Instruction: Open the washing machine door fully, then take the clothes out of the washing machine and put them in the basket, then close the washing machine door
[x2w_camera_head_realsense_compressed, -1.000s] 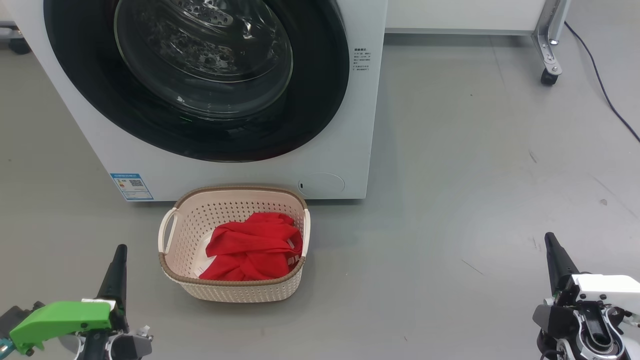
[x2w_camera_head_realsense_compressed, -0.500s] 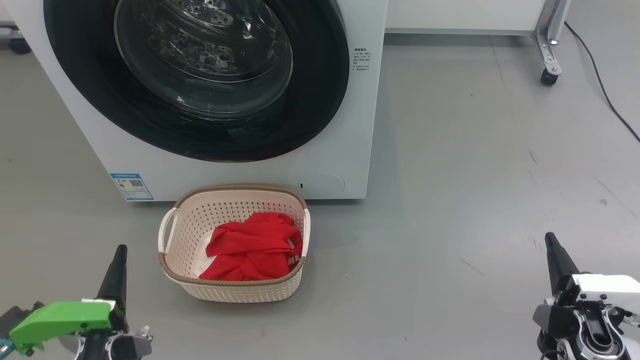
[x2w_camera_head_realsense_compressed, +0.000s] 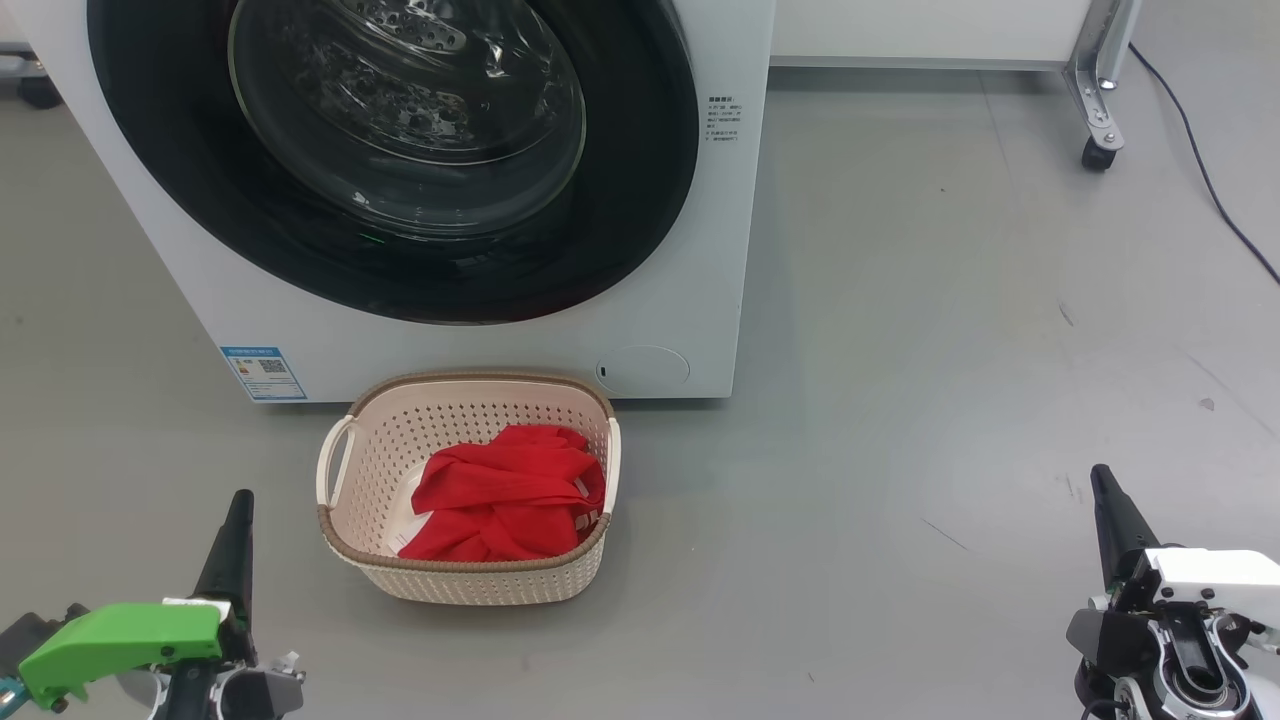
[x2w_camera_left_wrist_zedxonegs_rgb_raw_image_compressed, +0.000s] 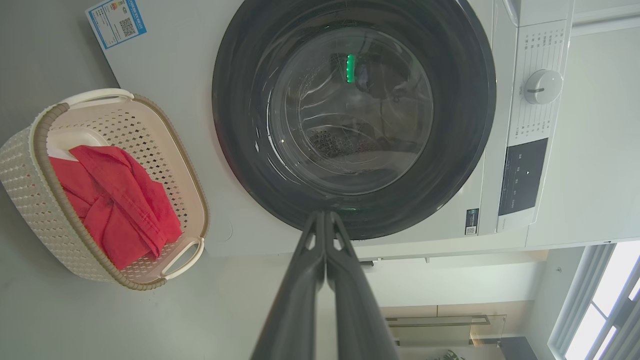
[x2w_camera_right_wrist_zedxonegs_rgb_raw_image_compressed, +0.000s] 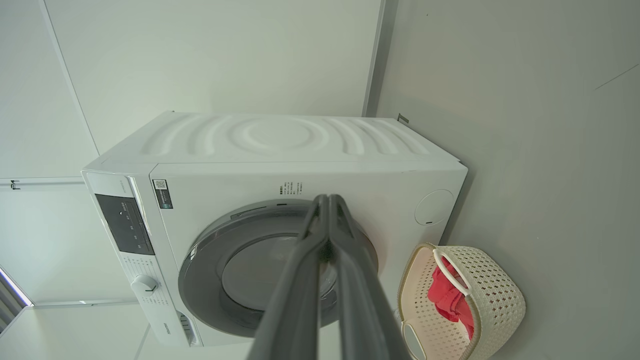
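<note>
The white washing machine (x2w_camera_head_realsense_compressed: 690, 200) fills the upper left of the head view, its round black-rimmed door (x2w_camera_head_realsense_compressed: 640, 180) lying flat against its front. The cream basket (x2w_camera_head_realsense_compressed: 350, 450) stands on the floor just before it, holding the red clothes (x2w_camera_head_realsense_compressed: 500, 495). My left gripper (x2w_camera_head_realsense_compressed: 238, 510) sits at the lower left, left of the basket, fingers together with nothing between them. My right gripper (x2w_camera_head_realsense_compressed: 1102, 482) rests at the lower right, far from the basket, also shut and empty. The left wrist view shows the door (x2w_camera_left_wrist_zedxonegs_rgb_raw_image_compressed: 240, 130), the basket (x2w_camera_left_wrist_zedxonegs_rgb_raw_image_compressed: 25, 165) and clothes (x2w_camera_left_wrist_zedxonegs_rgb_raw_image_compressed: 115, 200); the right wrist view shows the machine (x2w_camera_right_wrist_zedxonegs_rgb_raw_image_compressed: 280, 140) and basket (x2w_camera_right_wrist_zedxonegs_rgb_raw_image_compressed: 500, 300).
Bare grey floor (x2w_camera_head_realsense_compressed: 950, 350) spreads to the right of the machine. A metal frame leg with a caster (x2w_camera_head_realsense_compressed: 1098, 152) stands at the upper right, and a dark cable (x2w_camera_head_realsense_compressed: 1200, 160) trails across the floor beside it. A white wall runs behind.
</note>
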